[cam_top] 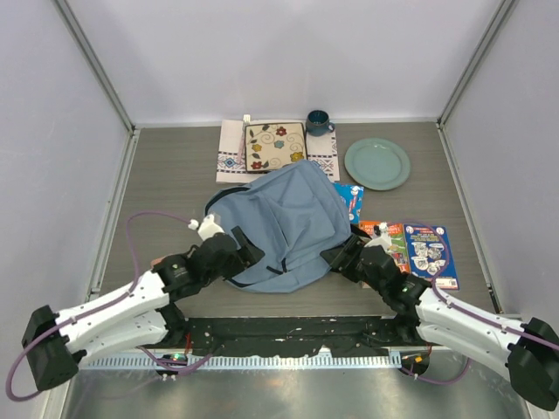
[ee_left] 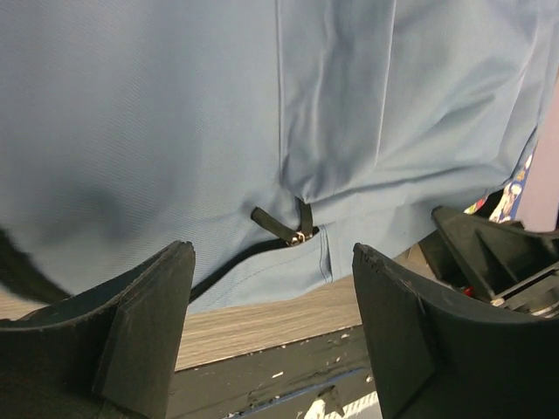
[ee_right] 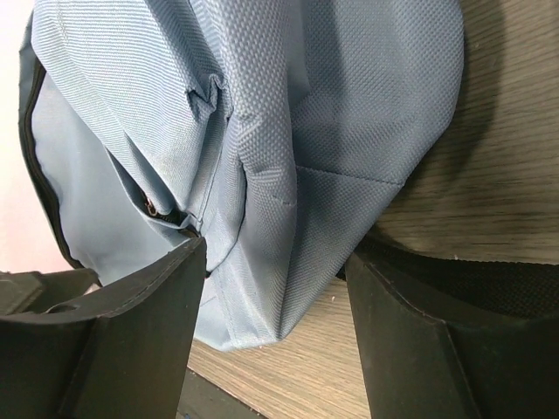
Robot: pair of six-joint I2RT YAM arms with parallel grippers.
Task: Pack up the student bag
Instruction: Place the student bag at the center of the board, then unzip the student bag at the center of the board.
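Student bag (cam_top: 284, 223) lies flat mid-tabletop (cam_top: 175, 175), both arms at its near edge. Left gripper (ee_left: 272, 253) wide, nothing between the jaws, zipper pull (ee_left: 293, 229) just beyond. Right gripper (ee_right: 275, 249) also spread, with a fold of the bag's corner sitting between them.

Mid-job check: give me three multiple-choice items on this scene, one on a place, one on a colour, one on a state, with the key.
1. Where is the green plate relative to the student bag?
A. beyond it, to the right
B. under it
C. at its near left

2. What colour is the mug?
A. red
B. dark blue
C. white

3. How does the left gripper stand?
A. shut on the bag's fabric
B. shut, empty
C. open, holding nothing

Key: 1 A, the plate lies bare near the back right; 2 B, the top view shows it dark blue; 3 C, its wrist view shows the fingers apart with nothing between.
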